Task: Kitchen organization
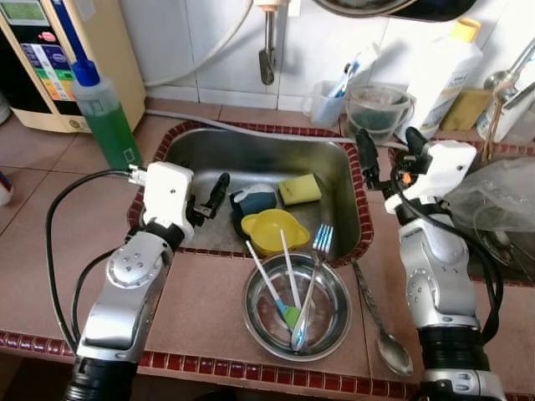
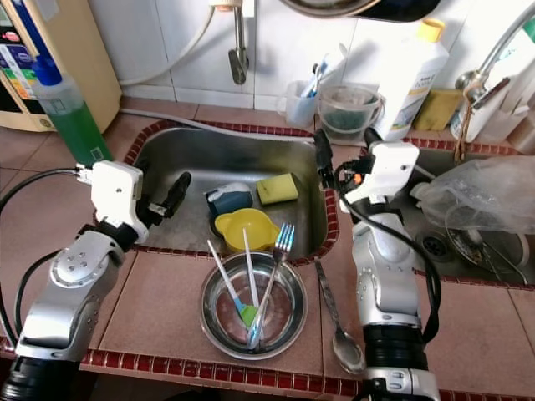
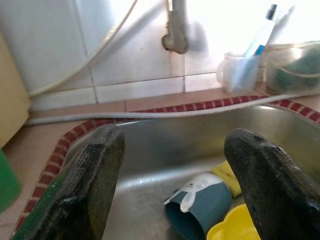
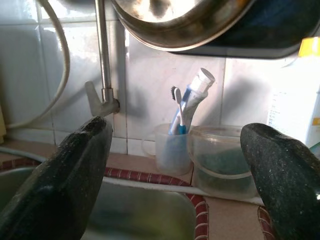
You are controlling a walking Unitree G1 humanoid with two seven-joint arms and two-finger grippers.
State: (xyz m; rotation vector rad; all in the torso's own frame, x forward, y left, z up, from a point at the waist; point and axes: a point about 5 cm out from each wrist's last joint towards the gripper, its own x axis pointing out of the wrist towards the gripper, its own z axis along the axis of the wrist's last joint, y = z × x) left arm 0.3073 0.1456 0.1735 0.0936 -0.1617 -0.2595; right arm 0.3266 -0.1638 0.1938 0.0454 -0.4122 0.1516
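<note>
Tiled table w/ sink [image 1: 334, 150]. Cup [image 1: 253, 201] and yellow bowl [image 1: 274, 230] lie in sink near front rim. Left gripper [image 1: 211, 200] hovers beside them, jaws wide; right gripper [image 1: 389, 154] at right rim, jaws wide, empty. Step: reach. Next: lower left onto cup.

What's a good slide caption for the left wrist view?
Open left pincer poised over the sink, facing a tipped blue cup.

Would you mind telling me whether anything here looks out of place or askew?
A blue cup lies tipped on its side in the sink, and a spoon lies loose on the counter beside the steel bowl holding the other utensils.
</note>
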